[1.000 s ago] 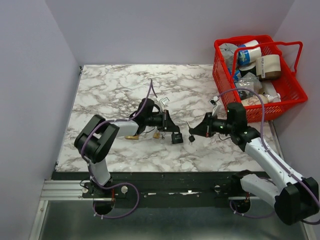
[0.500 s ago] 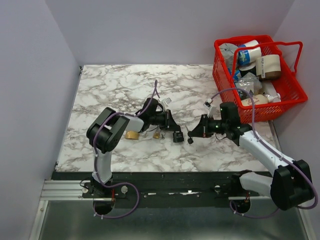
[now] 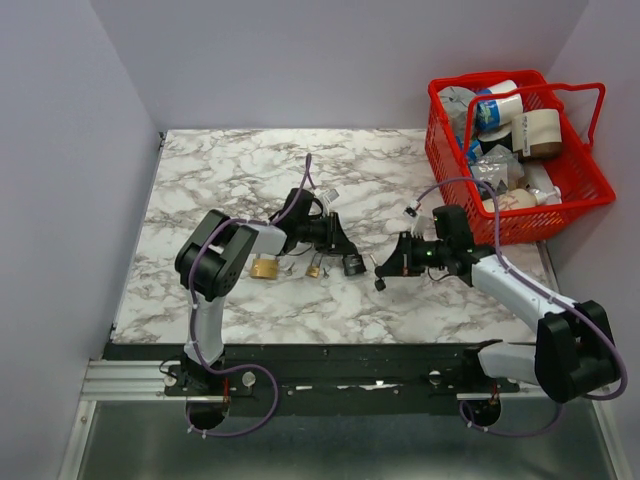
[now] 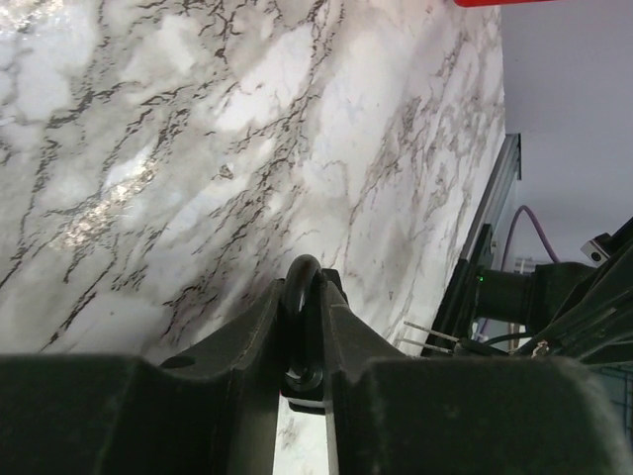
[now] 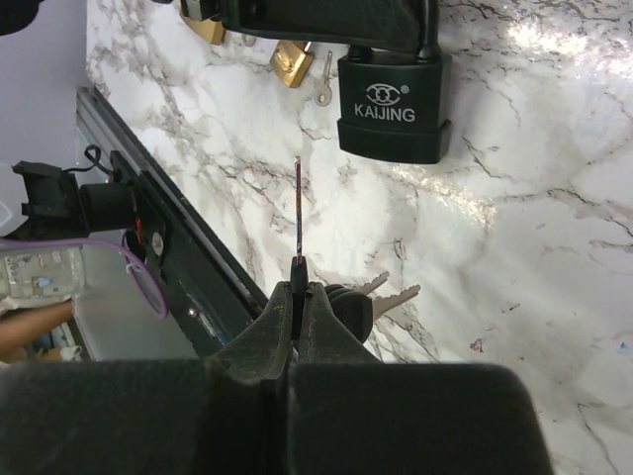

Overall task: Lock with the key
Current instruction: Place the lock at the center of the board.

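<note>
Your right fingers (image 5: 265, 332), pressed fully together, pinch the key (image 5: 298, 269) by its black head. Its blade points left at the black padlock (image 5: 394, 114) and stops just short, apparently to meet the keyhole. Your left fingers (image 4: 247, 336) are closed narrowly around the shackle (image 4: 302, 317), steadying the lock mid-surface (image 5: 514, 198) with its keyhole end toward the key. A small brass padlock (image 5: 288, 61) lies just left.

Looks like a robot lab test cell: marble-print tabletop (image 3: 230, 165) boxed in by plain lilac walls (image 3: 60, 200), aluminium mounting rail (image 3: 120, 380) at 6 o'clock, red basket (image 3: 580, 205) of clutter at 2 o'clock.
</note>
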### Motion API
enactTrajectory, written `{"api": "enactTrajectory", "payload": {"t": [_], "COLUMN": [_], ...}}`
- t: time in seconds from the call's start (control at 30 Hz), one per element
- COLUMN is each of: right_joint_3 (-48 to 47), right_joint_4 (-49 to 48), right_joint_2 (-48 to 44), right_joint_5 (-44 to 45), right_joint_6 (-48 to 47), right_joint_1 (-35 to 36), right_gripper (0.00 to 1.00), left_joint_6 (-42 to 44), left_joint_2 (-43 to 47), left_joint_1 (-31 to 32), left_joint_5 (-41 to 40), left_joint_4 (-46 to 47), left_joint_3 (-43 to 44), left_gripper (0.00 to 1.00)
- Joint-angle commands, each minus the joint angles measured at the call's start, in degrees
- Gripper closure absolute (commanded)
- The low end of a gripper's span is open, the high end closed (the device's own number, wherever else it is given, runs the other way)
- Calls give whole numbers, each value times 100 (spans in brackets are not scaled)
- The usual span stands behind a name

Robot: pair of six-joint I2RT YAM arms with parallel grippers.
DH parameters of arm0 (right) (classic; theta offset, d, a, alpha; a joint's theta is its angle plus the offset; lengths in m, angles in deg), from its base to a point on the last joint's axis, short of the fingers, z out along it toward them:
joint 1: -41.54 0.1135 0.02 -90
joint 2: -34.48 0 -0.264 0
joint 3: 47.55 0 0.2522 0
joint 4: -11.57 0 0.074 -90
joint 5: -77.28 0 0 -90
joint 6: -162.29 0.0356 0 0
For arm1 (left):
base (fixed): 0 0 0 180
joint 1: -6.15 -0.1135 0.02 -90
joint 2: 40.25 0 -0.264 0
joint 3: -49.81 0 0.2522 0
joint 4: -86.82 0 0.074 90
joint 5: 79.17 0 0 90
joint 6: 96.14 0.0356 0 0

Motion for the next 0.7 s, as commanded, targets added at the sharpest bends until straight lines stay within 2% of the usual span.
{"api": "enactTrajectory", "payload": {"t": [0.0,0.3,0.4,0.57,0.63,0.67], "right_joint_3": [-148,-175,-184,-254,-280,-289], "right_joint_4": [25,25,34,104,113,139], "right_joint_2": [89,239,256,274,265,256], "right_joint_5": [186,282,344,458,485,502], "right_joint_6": [24,-20,-11,-55,-64,-64], "right_joint_1": [-33,-33,-42,-33,-33,-33], "right_gripper": [99,99,99,99,99,99], "left_joint_6": [525,1596,1668,1835,1853,1853], "left_joint_2": [111,199,270,454,533,603], "left_joint_1": [-12,146,173,164,164,164], "left_joint_5": [-182,-437,-603,-877,-920,-929], "left_joint_4": [-509,-1598,-1749,-1925,-1925,-1916], "left_joint_3": [160,616,713,871,933,959], "left_gripper": [70,61,57,45,32,29]}}
